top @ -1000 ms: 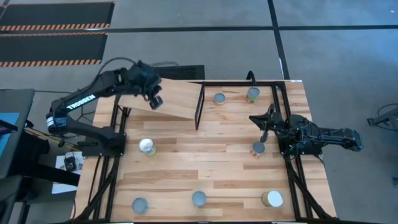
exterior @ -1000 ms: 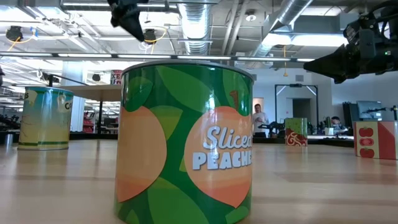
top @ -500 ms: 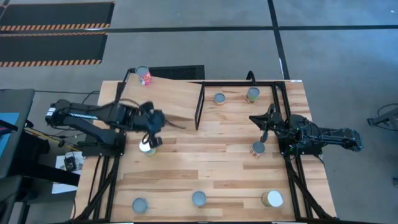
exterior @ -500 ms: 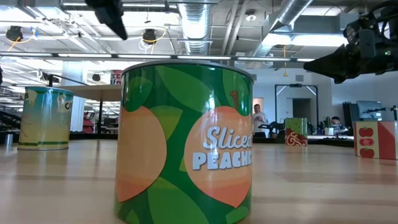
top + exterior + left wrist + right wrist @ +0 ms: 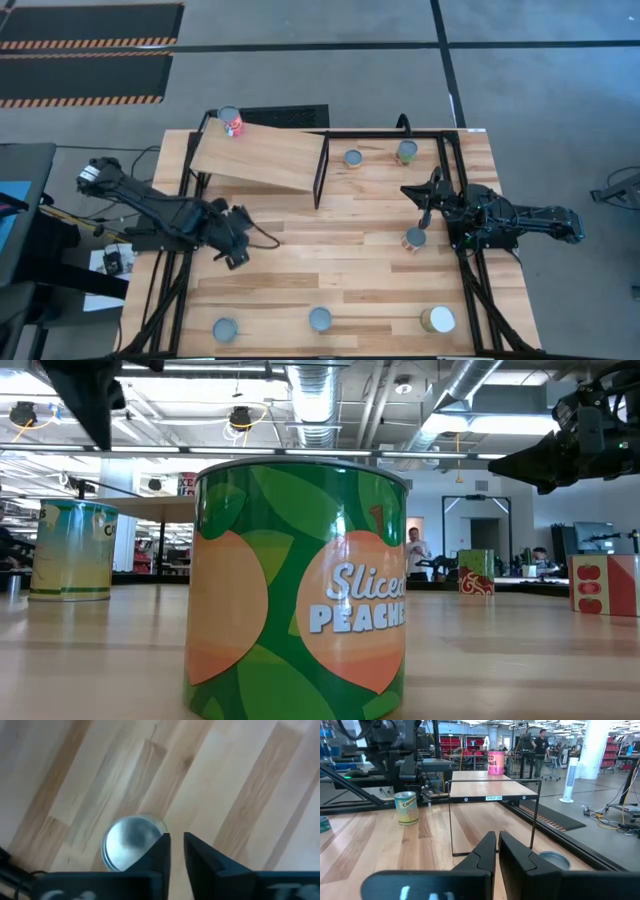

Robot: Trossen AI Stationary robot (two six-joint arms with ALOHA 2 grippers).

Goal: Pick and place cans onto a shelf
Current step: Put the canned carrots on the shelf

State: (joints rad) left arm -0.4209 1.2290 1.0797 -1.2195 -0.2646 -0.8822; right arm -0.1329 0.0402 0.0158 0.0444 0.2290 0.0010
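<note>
1. The level light-wood shelf board is bare except for 1 red-labelled tin at its 11 o'clock corner.
2. The shelf's thin black metal frame stands as a barrier along its 3 o'clock edge.
3. The planked wooden tabletop is open across its middle; 3 silver-topped tins line the 6 o'clock edge.
</note>
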